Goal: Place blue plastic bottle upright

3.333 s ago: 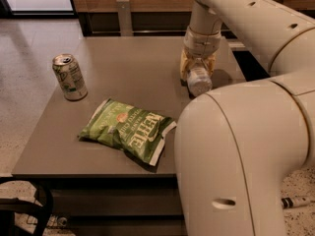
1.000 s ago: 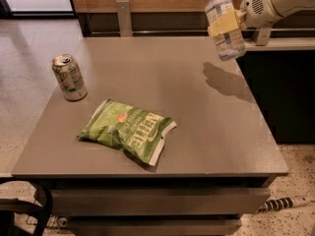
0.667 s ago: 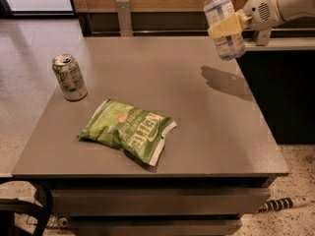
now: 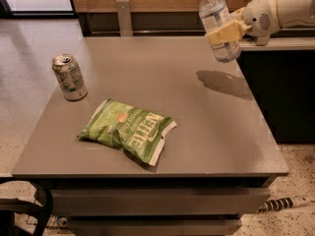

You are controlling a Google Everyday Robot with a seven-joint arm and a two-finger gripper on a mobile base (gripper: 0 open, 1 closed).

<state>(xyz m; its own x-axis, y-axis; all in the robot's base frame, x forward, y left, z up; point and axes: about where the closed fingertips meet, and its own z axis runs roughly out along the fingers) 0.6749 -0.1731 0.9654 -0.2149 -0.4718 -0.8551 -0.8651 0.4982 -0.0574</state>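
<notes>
While claw (image 4: 225, 33) holds one bottle (image 4: 212, 11) aloft, one can (image 4: 70, 77), one bag (image 4: 129, 130)

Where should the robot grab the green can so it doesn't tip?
Probably around its middle, from the side: the can stands upright with straight round walls. The gripper hangs above the table's far right, shut on the blue plastic bottle.

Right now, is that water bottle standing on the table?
No. The water bottle hangs above the far right of the table, slightly tilted, gripped by the end effector; its shadow lies below.
</notes>
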